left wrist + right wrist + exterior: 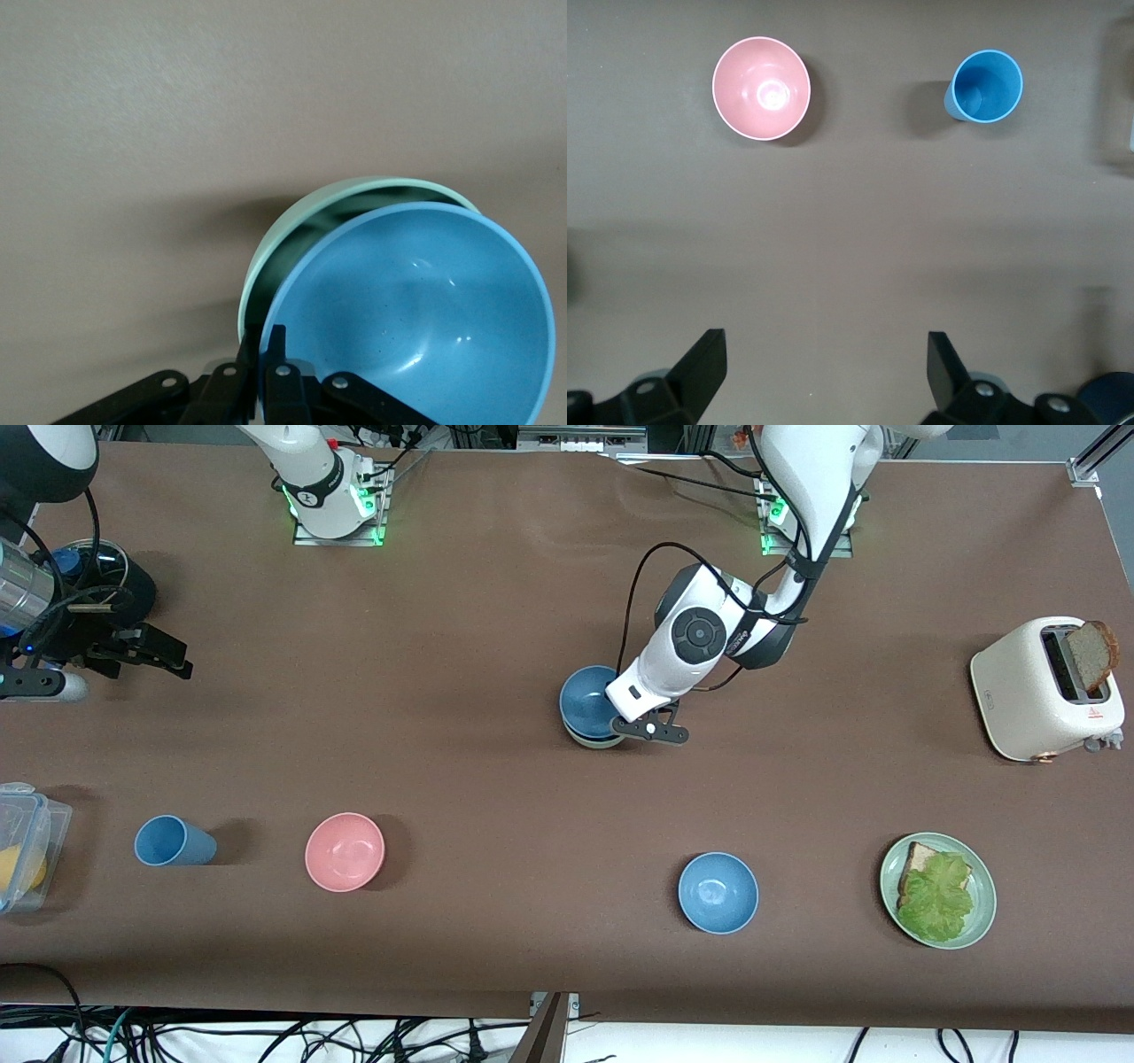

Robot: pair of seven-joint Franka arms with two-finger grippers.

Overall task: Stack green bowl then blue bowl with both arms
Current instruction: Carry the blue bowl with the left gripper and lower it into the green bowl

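Note:
A blue bowl (589, 701) sits tilted inside the pale green bowl (595, 741) at the middle of the table. My left gripper (620, 724) is shut on the blue bowl's rim. In the left wrist view, one finger is inside the blue bowl (425, 310) and the other is wedged between it and the green bowl (292, 235), with the left gripper (266, 341) pinching the rim. My right gripper (173, 654) waits open and empty above the right arm's end of the table; it also shows in the right wrist view (826, 354).
A second blue bowl (718, 892), a pink bowl (345, 851), a blue cup (173, 841) and a green plate (982, 868) with bread and lettuce lie nearer the front camera. A toaster (1045, 688) stands at the left arm's end, a plastic container (27, 841) at the right arm's end.

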